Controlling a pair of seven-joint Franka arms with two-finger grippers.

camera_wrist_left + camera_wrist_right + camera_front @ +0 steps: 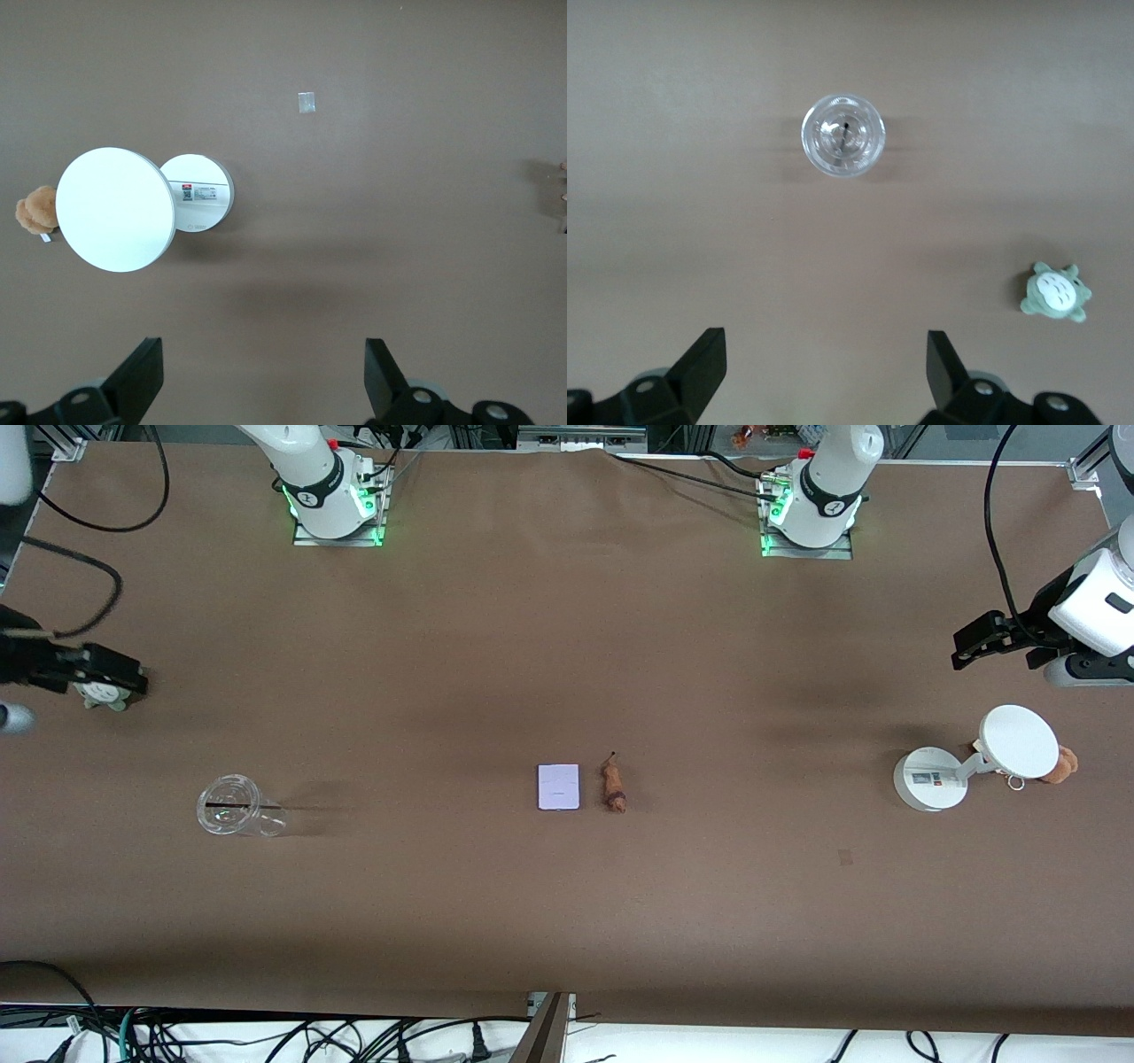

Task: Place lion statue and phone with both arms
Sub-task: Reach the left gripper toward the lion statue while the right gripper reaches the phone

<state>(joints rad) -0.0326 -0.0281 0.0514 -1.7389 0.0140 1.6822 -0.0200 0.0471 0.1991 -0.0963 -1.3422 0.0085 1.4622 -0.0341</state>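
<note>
The phone, a flat pale lavender-white rectangle, lies on the brown table near its middle. The lion statue, a small reddish-brown figurine with a thin tail, lies beside it toward the left arm's end, a small gap apart. My left gripper is open and empty in the air over bare table at the left arm's end; it also shows in the left wrist view. My right gripper is open and empty in the air at the right arm's end; it also shows in the right wrist view. Both are well away from the phone and the lion.
A white round-based stand with a disc stands at the left arm's end, a tan plush toy beside it. A clear plastic cup and a grey-green plush toy sit at the right arm's end.
</note>
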